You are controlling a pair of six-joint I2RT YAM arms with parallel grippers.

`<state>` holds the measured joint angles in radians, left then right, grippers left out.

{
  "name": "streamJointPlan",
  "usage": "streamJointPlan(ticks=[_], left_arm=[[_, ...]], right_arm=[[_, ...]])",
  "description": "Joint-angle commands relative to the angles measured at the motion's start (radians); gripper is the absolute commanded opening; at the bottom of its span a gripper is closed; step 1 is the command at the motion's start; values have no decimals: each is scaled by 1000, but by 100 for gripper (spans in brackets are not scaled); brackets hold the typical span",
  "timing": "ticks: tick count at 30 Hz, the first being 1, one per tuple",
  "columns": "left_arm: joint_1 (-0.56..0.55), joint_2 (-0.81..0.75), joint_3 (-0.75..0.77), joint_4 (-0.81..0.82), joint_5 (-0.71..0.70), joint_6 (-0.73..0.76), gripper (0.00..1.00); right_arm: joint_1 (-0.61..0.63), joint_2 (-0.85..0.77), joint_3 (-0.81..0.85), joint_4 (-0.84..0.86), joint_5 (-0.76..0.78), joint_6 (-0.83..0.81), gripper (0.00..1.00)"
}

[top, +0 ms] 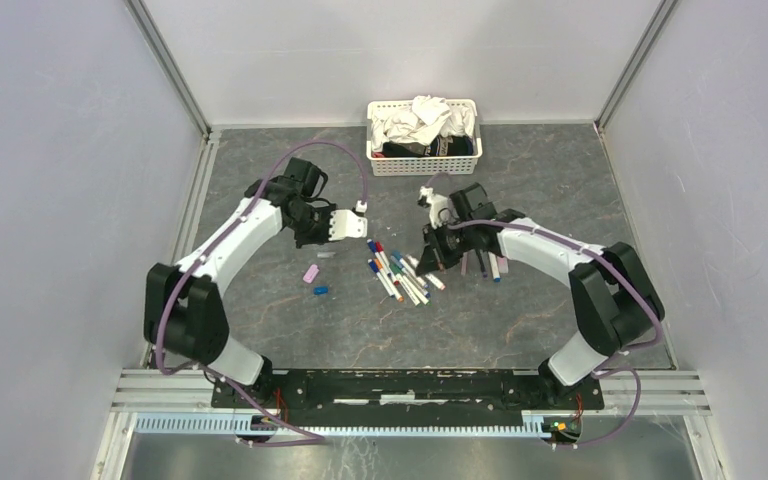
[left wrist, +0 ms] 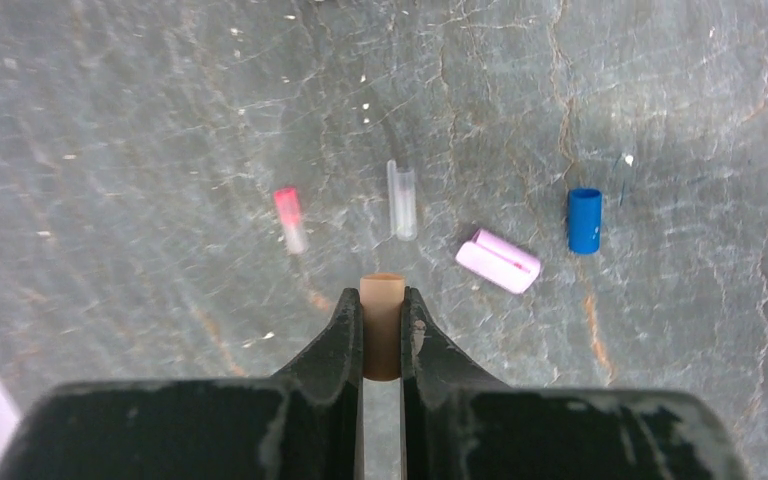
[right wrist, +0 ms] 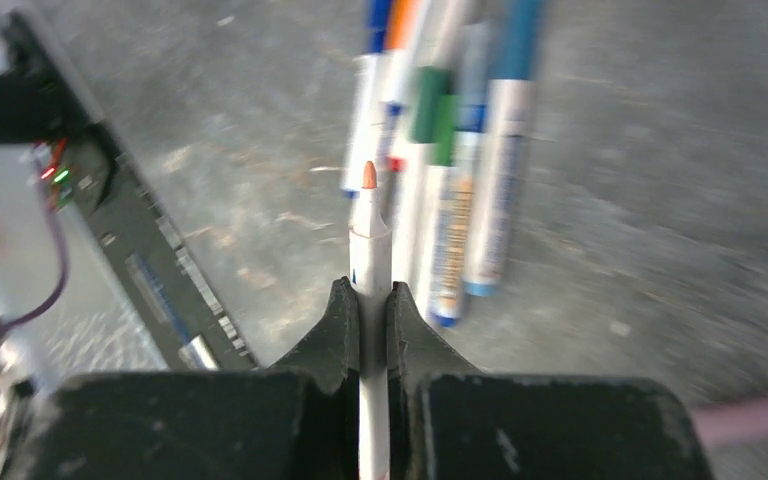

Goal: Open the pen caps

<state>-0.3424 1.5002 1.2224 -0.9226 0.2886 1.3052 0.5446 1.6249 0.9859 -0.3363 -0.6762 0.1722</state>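
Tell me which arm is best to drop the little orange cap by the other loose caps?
The left one. The left gripper pinches the orange cap, with the loose pink cap and blue cap lying just ahead. The right gripper is busy holding the opened pen.

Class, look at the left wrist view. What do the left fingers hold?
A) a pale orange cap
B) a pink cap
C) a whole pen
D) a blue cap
A: the left fingers pinch the orange cap, while the blue cap and pink cap lie loose on the table.
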Motion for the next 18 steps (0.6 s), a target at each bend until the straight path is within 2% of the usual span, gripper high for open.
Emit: streamJointPlan(ticks=[1,4,12,18], left_arm=[[1,78,-38,103,0,-201,2],[1,108,-83,147,-29,-268,3],[4,149,-132,222,-30,-345,13],[3,166,-147,237,-27,-370,20]], right_arm=[[-55,-64,15,-29,342,20,0],[-79,-101,3,-27,505,35,0],[-132,-116,-32,15,705,82,0],[-135,-91,-76,74,702,109,0]])
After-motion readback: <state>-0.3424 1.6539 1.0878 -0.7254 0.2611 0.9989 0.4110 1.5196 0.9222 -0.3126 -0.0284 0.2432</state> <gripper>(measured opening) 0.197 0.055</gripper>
